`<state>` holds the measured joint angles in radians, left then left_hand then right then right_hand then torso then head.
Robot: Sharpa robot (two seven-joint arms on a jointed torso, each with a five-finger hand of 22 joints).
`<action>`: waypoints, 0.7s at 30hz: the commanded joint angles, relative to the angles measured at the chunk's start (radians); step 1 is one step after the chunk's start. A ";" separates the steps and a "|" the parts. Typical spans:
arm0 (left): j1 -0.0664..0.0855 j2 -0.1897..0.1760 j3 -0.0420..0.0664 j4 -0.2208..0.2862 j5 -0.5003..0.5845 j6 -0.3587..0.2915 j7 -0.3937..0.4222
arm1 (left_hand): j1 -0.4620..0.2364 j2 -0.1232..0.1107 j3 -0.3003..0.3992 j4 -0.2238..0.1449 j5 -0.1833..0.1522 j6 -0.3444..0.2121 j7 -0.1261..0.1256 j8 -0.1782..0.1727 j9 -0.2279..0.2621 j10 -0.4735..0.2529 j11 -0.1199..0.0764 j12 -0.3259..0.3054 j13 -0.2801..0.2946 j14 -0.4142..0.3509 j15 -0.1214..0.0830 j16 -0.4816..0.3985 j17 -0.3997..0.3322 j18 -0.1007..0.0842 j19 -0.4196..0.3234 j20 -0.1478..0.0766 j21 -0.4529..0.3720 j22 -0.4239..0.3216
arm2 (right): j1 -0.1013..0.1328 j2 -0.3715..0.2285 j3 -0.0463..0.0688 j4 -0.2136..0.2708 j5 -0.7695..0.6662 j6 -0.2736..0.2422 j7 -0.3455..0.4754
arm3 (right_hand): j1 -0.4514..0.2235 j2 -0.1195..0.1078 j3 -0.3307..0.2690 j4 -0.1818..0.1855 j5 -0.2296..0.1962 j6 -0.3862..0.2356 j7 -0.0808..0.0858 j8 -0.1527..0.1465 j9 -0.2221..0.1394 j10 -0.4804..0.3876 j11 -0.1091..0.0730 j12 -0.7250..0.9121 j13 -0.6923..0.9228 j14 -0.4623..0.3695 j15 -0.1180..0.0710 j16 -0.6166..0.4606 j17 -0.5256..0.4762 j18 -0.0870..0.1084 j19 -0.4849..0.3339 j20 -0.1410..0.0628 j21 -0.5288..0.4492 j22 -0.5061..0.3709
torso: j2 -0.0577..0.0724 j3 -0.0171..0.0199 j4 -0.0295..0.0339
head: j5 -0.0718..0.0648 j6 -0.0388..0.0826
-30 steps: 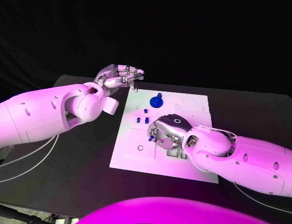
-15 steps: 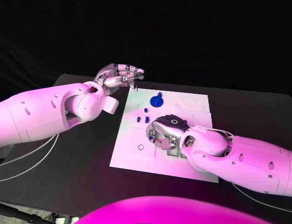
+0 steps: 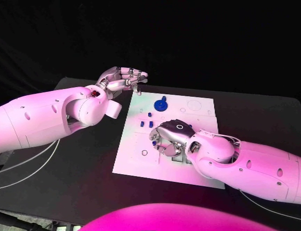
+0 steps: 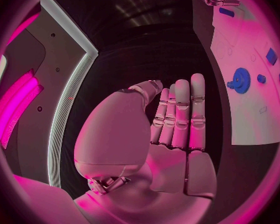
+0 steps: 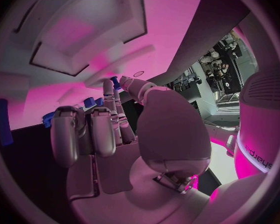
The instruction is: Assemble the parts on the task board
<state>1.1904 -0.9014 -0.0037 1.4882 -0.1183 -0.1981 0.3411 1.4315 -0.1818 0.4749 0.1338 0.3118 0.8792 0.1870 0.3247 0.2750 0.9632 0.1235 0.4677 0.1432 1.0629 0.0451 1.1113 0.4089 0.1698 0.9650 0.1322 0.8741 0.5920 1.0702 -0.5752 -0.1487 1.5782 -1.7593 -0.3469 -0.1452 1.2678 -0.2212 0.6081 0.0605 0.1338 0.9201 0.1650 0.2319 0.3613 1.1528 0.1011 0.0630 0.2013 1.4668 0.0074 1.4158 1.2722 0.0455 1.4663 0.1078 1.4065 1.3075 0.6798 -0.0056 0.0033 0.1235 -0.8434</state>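
Note:
The white task board (image 3: 137,153) lies mid-table with a blue gear (image 3: 161,104) near its far edge and small blue parts (image 3: 143,123) below the gear. My right hand (image 3: 172,137) hovers low over the board's middle, and its thumb and a fingertip are parted near a small blue part (image 5: 114,79) right at the board surface (image 5: 40,92). My left hand (image 3: 123,78) hangs off the board's far left corner with its fingers curled in and nothing in them. In the left wrist view, my left hand (image 4: 171,134) faces the gear (image 4: 241,79).
Shaped recesses (image 5: 84,35) in the board sit just under the right hand. A long blue part (image 5: 3,122) lies off to one side. Black table (image 3: 87,163) surrounds the board, with white cables (image 3: 25,168) trailing on the left side.
My right hand and forearm have crept slightly across the board's middle. The left hand and the loose blue parts have stayed put.

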 commanded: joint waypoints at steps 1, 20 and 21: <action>0.001 0.000 0.001 0.001 0.004 0.018 0.003 | -0.005 -0.006 -0.002 -0.005 0.001 -0.008 0.002 -0.002 -0.001 -0.006 -0.003 0.006 0.001 -0.009 0.000 -0.004 -0.001 0.014 -0.006 0.002 -0.003 -0.001 | -0.002 -0.015 -0.001 0.016 -0.026 -0.039 -0.021 | 0.001 -0.012 -0.007 0.001 0.006 -0.005 -0.001 -0.003 -0.001 -0.010 -0.001 0.003 0.003 0.039 0.009 -0.005 -0.002 -0.008 0.031 0.007 -0.009 0.196 | 0.000 0.0009 0.0005 | 0.000 0.001; 0.000 -0.009 0.001 -0.001 0.004 0.023 0.001 | -0.005 -0.006 -0.002 -0.005 0.001 -0.008 0.002 -0.002 -0.001 -0.006 -0.003 0.006 0.001 -0.009 0.000 -0.004 -0.001 0.014 -0.006 0.002 -0.003 -0.001 | 0.081 -0.251 0.038 0.167 0.033 -0.063 -0.032 | -0.015 -0.026 -0.038 0.010 -0.009 -0.001 -0.009 -0.006 -0.001 -0.040 -0.004 0.006 -0.007 0.035 0.008 -0.013 -0.016 0.000 0.016 0.009 -0.045 0.182 | -0.002 -0.0003 -0.0053 | -0.032 0.026; 0.000 -0.009 0.001 -0.001 0.004 0.023 0.001 | -0.005 -0.006 -0.002 -0.005 0.001 -0.008 0.002 -0.002 -0.001 -0.006 -0.003 0.006 0.001 -0.009 0.000 -0.004 -0.001 0.014 -0.006 0.002 -0.003 -0.001 | 0.088 -0.260 0.039 0.162 0.039 -0.052 -0.032 | -0.014 -0.026 -0.040 0.009 -0.008 -0.001 -0.009 -0.007 -0.001 -0.043 -0.003 0.005 -0.009 0.034 0.008 -0.014 -0.018 0.001 0.015 0.009 -0.048 0.181 | -0.002 -0.0003 -0.0049 | -0.036 0.028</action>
<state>1.1904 -0.9112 -0.0038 1.4853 -0.1183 -0.1938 0.3379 1.4315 -0.1818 0.4749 0.1338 0.3118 0.8792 0.1870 0.3247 0.2750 0.9632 0.1235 0.4676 0.1431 1.0629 0.0451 1.1113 0.4090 0.1698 0.9650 0.1322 0.8741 0.5921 1.1557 -0.8325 -0.1094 1.7421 -1.7526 -0.4147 -0.1697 1.2501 -0.2395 0.5722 0.0688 0.1311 0.9171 0.1617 0.2308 0.3614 1.1141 0.0985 0.0715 0.1936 1.4631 0.0110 1.4048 1.2553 0.0455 1.4662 0.1077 1.3609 1.3073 0.6794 -0.0054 -0.0006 0.0968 -0.8198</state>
